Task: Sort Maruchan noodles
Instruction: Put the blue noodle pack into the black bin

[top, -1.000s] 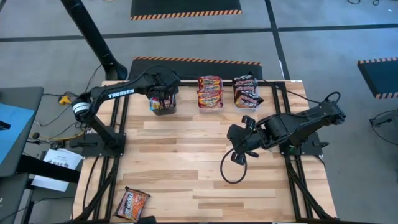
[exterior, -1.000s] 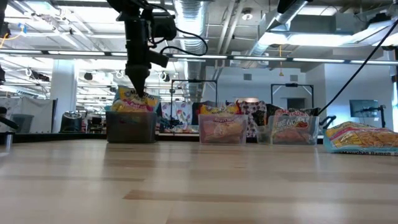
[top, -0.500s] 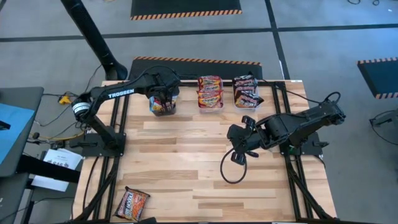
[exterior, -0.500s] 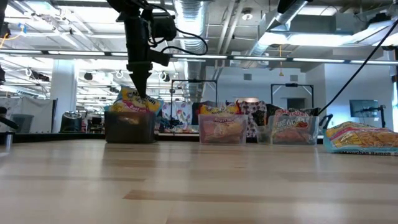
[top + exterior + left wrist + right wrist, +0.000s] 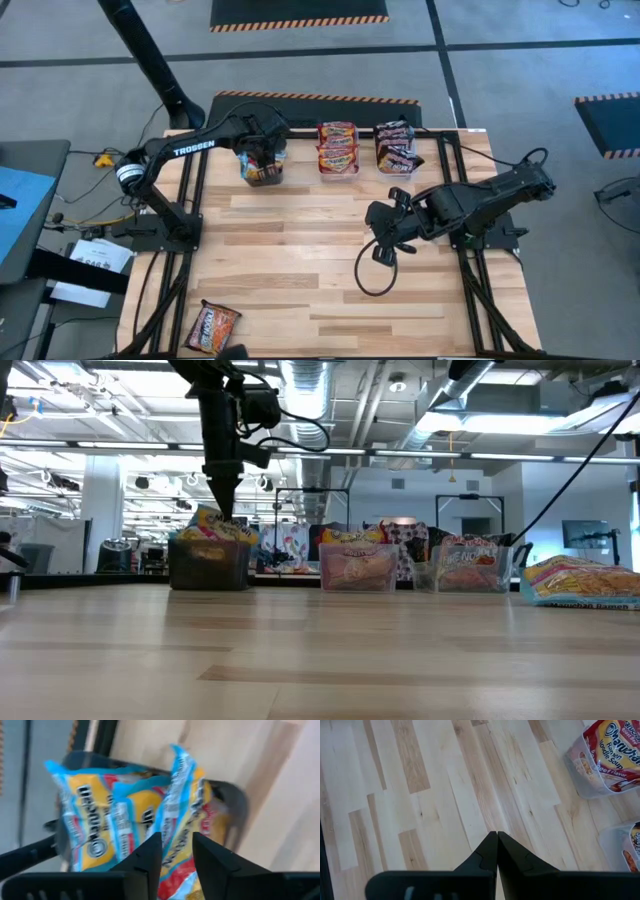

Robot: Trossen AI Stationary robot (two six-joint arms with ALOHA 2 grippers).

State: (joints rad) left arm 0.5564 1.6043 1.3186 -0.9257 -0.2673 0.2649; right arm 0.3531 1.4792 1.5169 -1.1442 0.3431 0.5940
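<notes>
My left gripper point(image 5: 262, 152) points down into the left bin point(image 5: 262, 172) at the table's far edge and is letting go of a light blue/yellow Maruchan packet point(image 5: 182, 810). More blue/yellow packets point(image 5: 95, 835) stand on edge in that bin. The middle bin point(image 5: 338, 150) holds red/orange packets, and the right bin point(image 5: 397, 148) holds black/red ones. One loose packet point(image 5: 212, 327) lies flat near the table's near-left corner. My right gripper point(image 5: 385, 238) hangs shut above bare wood, right of the table's middle. My left gripper point(image 5: 177, 855) is opening to free the blue/yellow packet, with its upper edge point(image 5: 176, 842) between the two fingers, coming from above and pointing down. The packet stands on edge below the fingers, with its lower part inside the left bin among the other packets point(image 5: 215, 528).
The three bins stand in a row along the far edge point(image 5: 355, 568). A black cable loops in the air from my right gripper. Bare wood fills the middle and near part of the table point(image 5: 300, 270). In the low view the loose packet lies at the right point(image 5: 585, 582).
In the low view the blue/yellow packet under my left gripper has sunk a little deeper into the left bin. My right arm has kept still.
</notes>
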